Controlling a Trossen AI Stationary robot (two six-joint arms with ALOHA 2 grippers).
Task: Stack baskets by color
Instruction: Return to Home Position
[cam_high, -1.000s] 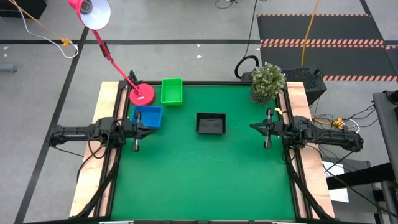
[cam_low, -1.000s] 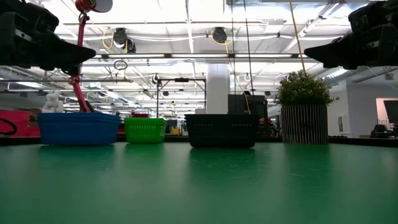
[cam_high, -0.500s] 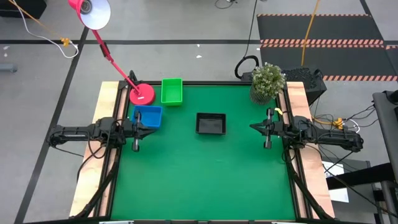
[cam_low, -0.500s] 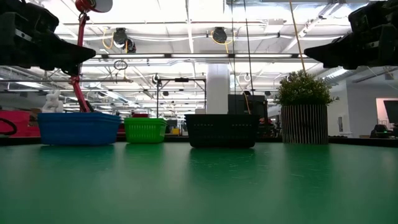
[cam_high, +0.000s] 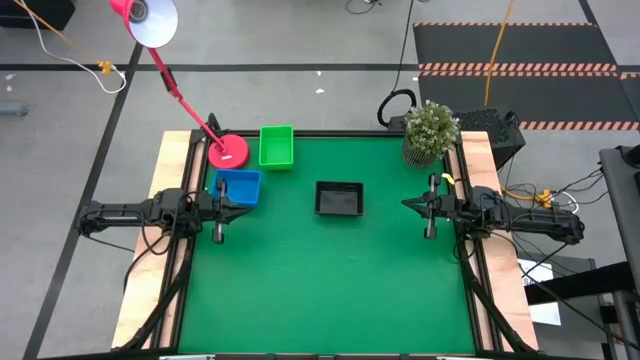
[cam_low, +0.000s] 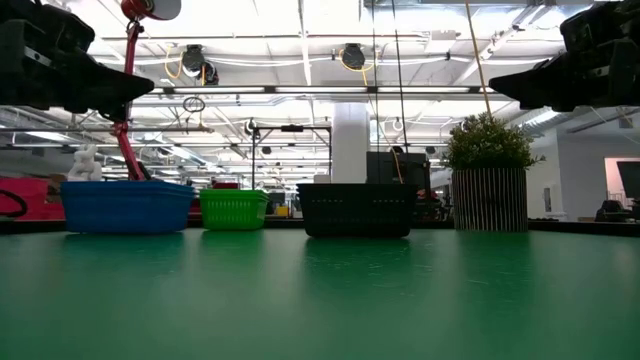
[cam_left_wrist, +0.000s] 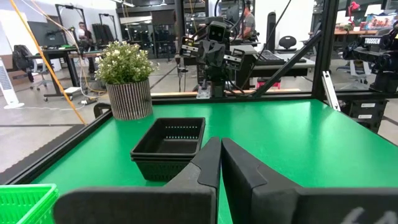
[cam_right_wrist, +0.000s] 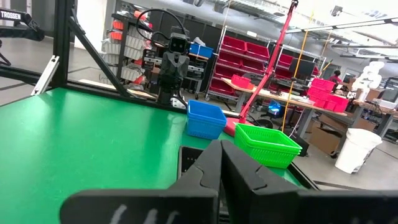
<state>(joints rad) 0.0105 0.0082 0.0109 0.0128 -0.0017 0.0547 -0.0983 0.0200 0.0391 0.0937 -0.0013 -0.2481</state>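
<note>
Baskets: slatted plastic trays in three stacks. The blue stack (cam_high: 238, 187) and green stack (cam_high: 276, 146) sit just beside the round pink lamp base (cam_high: 228, 151), the black stack (cam_high: 338, 198) farther from it. The left gripper (cam_left_wrist: 221, 144) is near the base, the right gripper (cam_right_wrist: 221, 145) well apart. Both are pressed together, empty. Stacking looks complete; both arms are at rest, no grasp needed.
</note>
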